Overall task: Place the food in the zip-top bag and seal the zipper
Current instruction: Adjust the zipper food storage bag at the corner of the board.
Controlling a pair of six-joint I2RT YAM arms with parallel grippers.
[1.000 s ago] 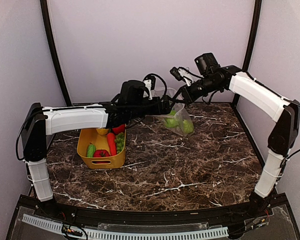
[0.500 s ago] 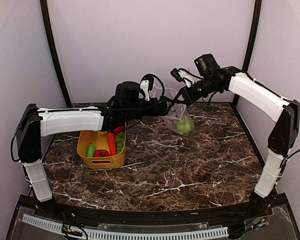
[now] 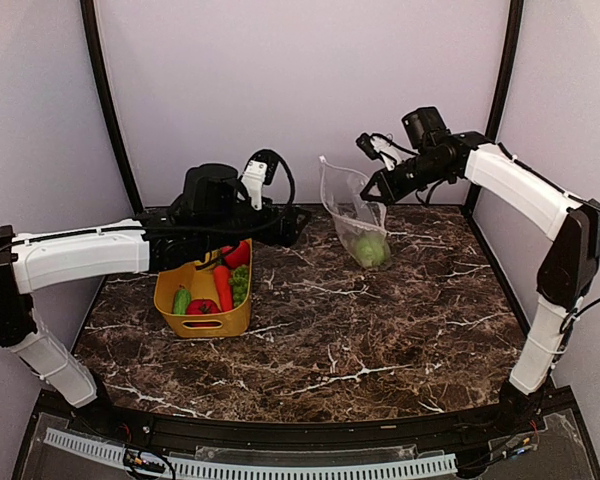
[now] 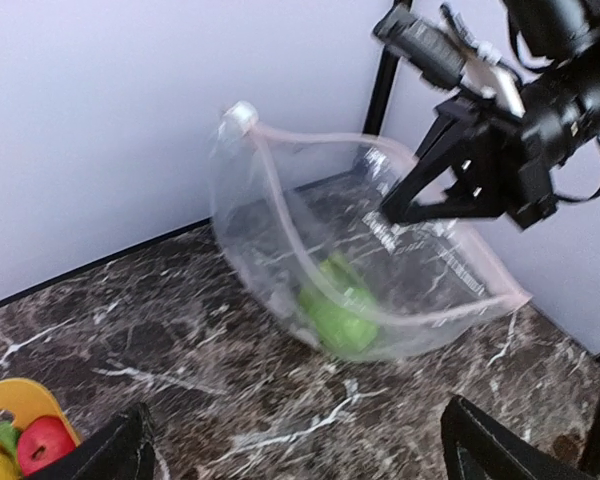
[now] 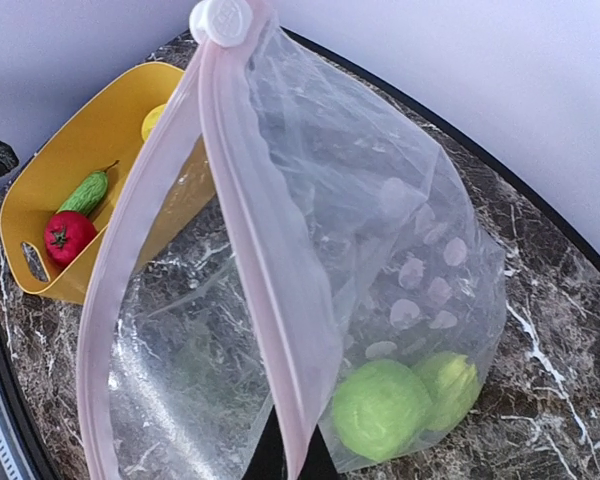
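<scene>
The right tool (image 3: 376,189) is pinching the zipper (image 5: 252,235) of the zip-top bag (image 3: 354,214), which hangs open below and to the left of it. The pink strip runs from the pinch up to a white slider (image 5: 220,18) at the far top corner, so the mouth faces upward. The bag's long axis slopes down to its lower end on the marble surface (image 3: 380,340). Two green round fruits (image 5: 380,408) lie at the bottom of the bag. The left tool (image 3: 294,225) is well to the left of the bag, with fingers (image 4: 110,455) spread and empty. Beneath its arm, a yellow basket (image 3: 165,290) holds a carrot (image 3: 222,287), cucumber (image 3: 182,300) and red tomato (image 3: 202,307).
</scene>
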